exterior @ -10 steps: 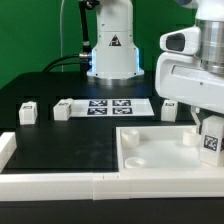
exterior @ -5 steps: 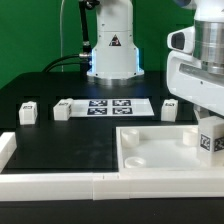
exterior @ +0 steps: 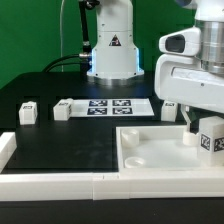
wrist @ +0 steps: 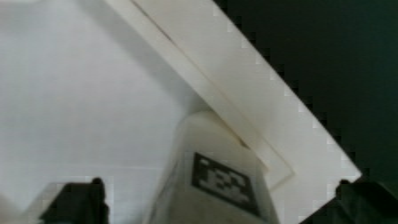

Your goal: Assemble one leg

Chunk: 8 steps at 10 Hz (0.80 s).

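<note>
Right, my gripper hangs over the big white panel, and the wrist view gives me what the outside camera cannot: two dark fingertips at either side of the frame, and between them a leg, a small white post with its black-and-white marker facing the lens. The fingers stand apart on both sides of it; whether the pads actually press on it, I cannot tell. The same view shows the panel's raised edge running diagonally past the post, with black table beyond.

In the exterior view my gripper sits at the exterior view's right, its bulky white housing hiding most of the fingers. The leg shows at the panel's right edge, marker visible, but its contact with the panel is hidden.

Further out, only the exterior view sees the rest: the marker board flat on the black table, spare legs near it, and a white rail along the front.
</note>
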{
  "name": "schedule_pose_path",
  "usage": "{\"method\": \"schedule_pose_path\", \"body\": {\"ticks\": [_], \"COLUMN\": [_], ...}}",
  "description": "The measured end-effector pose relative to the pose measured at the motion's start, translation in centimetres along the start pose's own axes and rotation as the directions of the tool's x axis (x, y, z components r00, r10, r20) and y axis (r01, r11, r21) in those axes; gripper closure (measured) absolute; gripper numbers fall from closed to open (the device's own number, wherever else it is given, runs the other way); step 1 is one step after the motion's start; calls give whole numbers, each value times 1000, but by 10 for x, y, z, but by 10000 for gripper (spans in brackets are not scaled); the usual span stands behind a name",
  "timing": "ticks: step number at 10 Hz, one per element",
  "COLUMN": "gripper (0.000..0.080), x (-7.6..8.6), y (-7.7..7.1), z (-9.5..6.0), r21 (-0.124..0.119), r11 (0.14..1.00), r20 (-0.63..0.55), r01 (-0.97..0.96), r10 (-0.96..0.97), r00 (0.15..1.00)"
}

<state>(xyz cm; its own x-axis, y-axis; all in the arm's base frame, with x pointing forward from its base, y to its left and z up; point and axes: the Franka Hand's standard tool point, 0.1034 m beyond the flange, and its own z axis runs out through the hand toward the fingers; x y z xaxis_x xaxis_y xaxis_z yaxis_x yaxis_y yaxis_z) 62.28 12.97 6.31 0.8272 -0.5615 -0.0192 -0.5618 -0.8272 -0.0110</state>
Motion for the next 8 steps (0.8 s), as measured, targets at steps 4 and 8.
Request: {"method": "schedule_pose_path", "body": {"ticks": [4, 8], "gripper": [150, 150], "x": [0, 4], "y": [0, 2], "z": [-1, -2], "r21": [-2, -36], "r11": [905, 640], "r20": [-4, -1], "r01": [426, 768], "r10": [-426, -768], "r00": [905, 640]}}
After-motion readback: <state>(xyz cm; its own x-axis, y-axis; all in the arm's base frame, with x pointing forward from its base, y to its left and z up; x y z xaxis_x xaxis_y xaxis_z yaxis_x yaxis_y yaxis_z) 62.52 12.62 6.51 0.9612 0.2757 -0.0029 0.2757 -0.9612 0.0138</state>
